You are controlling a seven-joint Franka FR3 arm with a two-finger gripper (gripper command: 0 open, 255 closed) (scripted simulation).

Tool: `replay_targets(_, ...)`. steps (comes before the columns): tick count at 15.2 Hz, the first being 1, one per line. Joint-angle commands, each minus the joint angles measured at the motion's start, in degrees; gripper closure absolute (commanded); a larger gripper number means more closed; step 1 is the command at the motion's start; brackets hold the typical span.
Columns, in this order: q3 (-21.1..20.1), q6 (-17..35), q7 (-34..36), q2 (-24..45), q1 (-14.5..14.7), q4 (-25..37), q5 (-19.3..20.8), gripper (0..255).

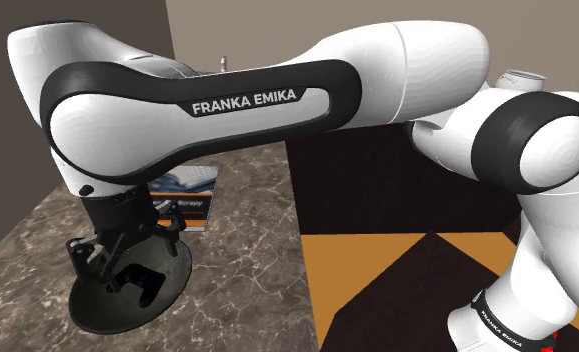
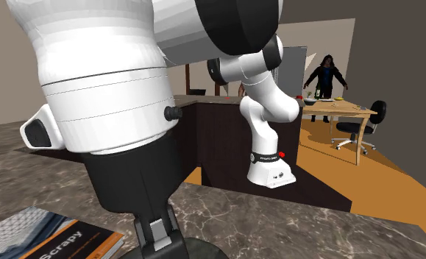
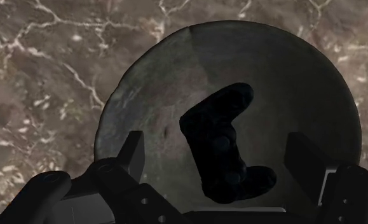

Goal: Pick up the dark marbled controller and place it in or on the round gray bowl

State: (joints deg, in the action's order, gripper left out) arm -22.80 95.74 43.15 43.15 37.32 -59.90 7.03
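Gripper hangs at the shoulder view's lower left, just above a gray bowl on the marbled counter, with a book behind. In the second exterior view, the book lies at lower left. In the wrist view, the fingers stand wide apart, gripping nothing, and the dark controller lies in the bowl between them.

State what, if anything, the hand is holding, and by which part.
Nothing is held. The hand is open, its fingers standing clear on both sides of the dark controller, which lies in the round gray bowl.
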Motion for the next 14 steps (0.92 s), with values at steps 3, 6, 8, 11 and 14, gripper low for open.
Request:
replay_targets(3,0.05,-2.3,-0.08,0.51,0.37,2.85,0.07,0)
replay_targets(6,0.43,-10.0,-0.38,3.54,2.15,13.82,0.62,0)
replay_targets(8,0.45,-10.02,-0.38,3.56,2.17,13.86,0.62,0)
replay_targets(11,0.45,-10.01,-0.38,3.56,2.17,13.85,0.61,0)
replay_targets(14,0.45,-10.02,-0.38,3.56,2.17,13.86,0.61,0)
